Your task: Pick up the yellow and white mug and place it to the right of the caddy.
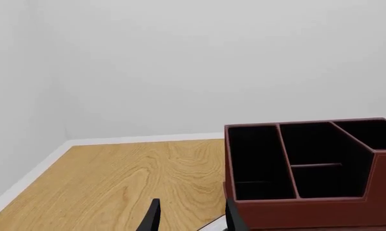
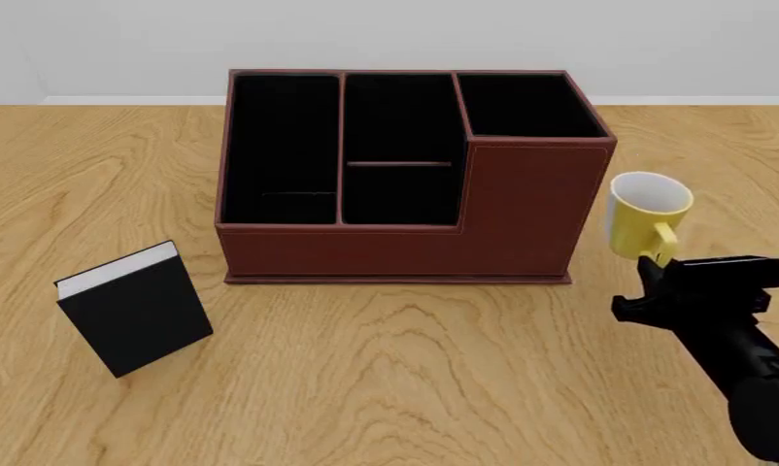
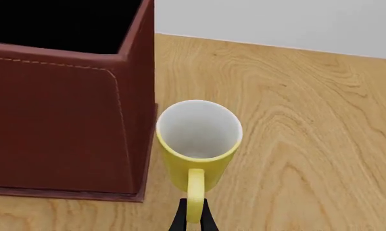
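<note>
The yellow and white mug (image 2: 646,214) stands upright just right of the caddy (image 2: 403,243), a dark red-brown box with black compartments. My right gripper (image 2: 654,264) is shut on the mug's yellow loop handle (image 3: 194,192). In the right wrist view the fingertips (image 3: 182,216) pinch the handle and the mug's white inside (image 3: 198,129) faces the camera, beside the caddy's wall (image 3: 64,120). I cannot tell whether the mug's base touches the table. The left gripper (image 1: 193,217) is open with nothing in it, short of the caddy (image 1: 308,168), and is out of the front view.
A small black book with white page edges (image 2: 137,311) stands on the table in front of the caddy, to its left. The wooden table (image 2: 403,379) ends at a white wall behind the caddy.
</note>
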You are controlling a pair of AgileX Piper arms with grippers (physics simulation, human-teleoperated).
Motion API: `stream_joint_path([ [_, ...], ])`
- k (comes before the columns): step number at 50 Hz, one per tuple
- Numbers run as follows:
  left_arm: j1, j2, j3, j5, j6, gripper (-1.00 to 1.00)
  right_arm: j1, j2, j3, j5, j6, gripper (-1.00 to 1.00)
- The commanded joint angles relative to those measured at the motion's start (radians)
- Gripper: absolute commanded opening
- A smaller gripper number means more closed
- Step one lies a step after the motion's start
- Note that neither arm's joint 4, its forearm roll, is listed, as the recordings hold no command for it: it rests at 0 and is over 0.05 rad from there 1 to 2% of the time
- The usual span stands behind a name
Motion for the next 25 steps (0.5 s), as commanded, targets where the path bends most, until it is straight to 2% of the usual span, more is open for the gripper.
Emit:
stream_joint_path([
  [1, -0.002, 0.0, -0.002, 0.004, 0.001, 1.0, 0.0, 0.021, -0.014, -0.002, 0.011, -1.0],
  [25, -0.004, 0.0, -0.001, 0.005, 0.008, 1.0, -0.006, 0.084, -0.045, -0.002, 0.023, -1.0],
])
